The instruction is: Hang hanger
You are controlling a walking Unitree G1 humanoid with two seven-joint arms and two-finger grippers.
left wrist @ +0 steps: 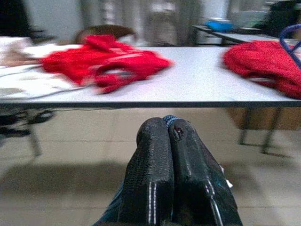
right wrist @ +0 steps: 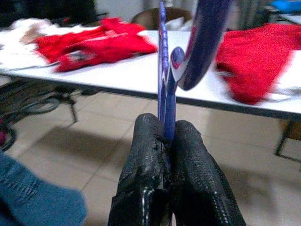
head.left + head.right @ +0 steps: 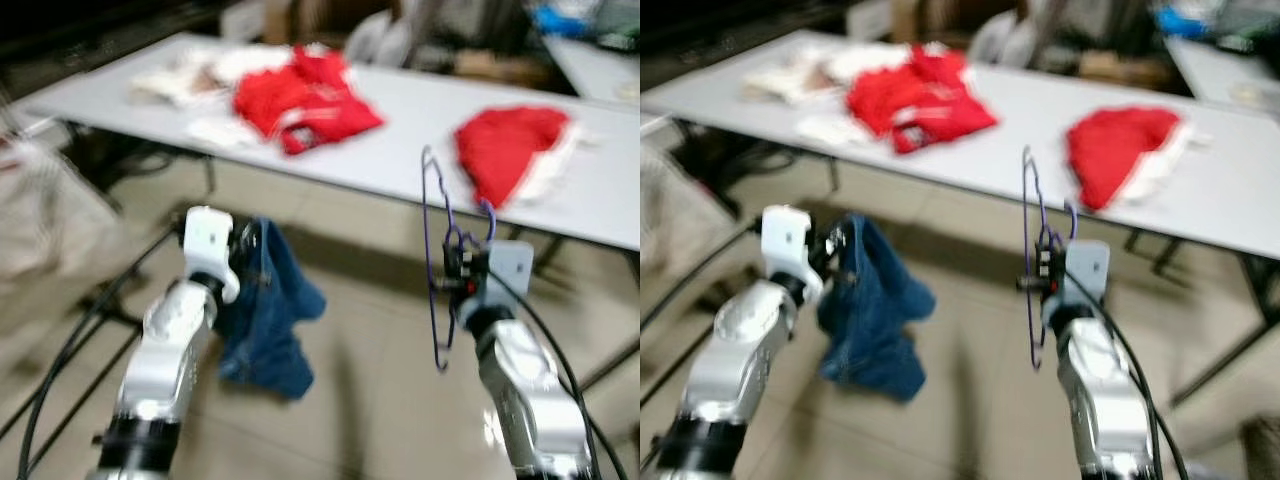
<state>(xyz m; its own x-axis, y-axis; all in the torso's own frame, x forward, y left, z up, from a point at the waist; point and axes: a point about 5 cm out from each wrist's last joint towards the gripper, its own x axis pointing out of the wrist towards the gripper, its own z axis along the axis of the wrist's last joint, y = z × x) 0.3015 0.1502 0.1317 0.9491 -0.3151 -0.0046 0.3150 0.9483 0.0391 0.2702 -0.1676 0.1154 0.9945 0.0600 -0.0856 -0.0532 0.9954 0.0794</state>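
So the purple hanger (image 3: 436,262) is pinched upright in the right gripper (image 2: 165,136), out over the floor just off the table's (image 3: 420,130) near edge.
Left gripper (image 1: 168,136) is clamped shut on blue jeans (image 3: 268,315) dangling below it; red clothes (image 3: 300,95) lie on the table ahead.

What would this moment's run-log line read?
left gripper: shut on blue jeans | right gripper: shut on purple hanger | table: red garments ahead | hanger: not hung
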